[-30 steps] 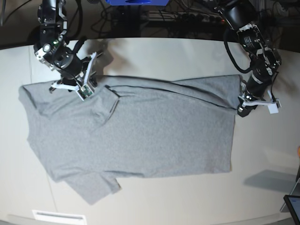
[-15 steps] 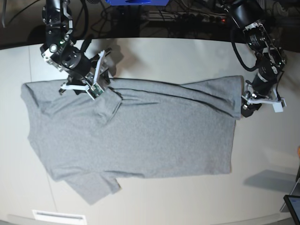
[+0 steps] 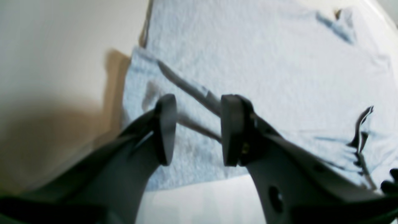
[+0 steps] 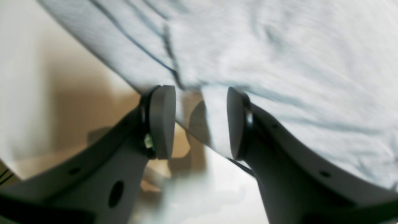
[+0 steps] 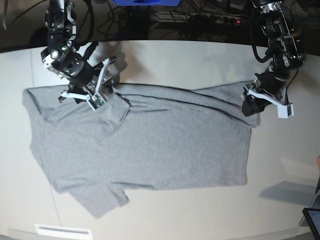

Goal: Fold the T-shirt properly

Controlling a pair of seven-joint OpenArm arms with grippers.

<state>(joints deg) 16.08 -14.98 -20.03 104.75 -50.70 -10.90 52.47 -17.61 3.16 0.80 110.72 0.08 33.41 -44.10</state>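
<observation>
The light grey T-shirt (image 5: 150, 145) lies spread flat on the pale table (image 5: 200, 60), plain side up, with its collar toward the left and folds along its far edge. My right gripper (image 5: 92, 87) is open over the far edge by the collar. In the right wrist view its fingers (image 4: 161, 121) stand apart astride the shirt's edge (image 4: 295, 62). My left gripper (image 5: 250, 106) is open at the shirt's far right corner. In the left wrist view its fingers (image 3: 231, 129) straddle a creased fold of the fabric (image 3: 279, 62).
A dark tablet-like device (image 5: 312, 220) sits at the table's front right corner. A white label (image 5: 62, 231) lies at the front left edge. Cables and a power strip (image 5: 200, 17) run behind the table's back edge.
My left gripper has moved left from beside the shirt onto its far right corner. My right gripper has shifted right, then slightly back left along the far edge near the collar.
</observation>
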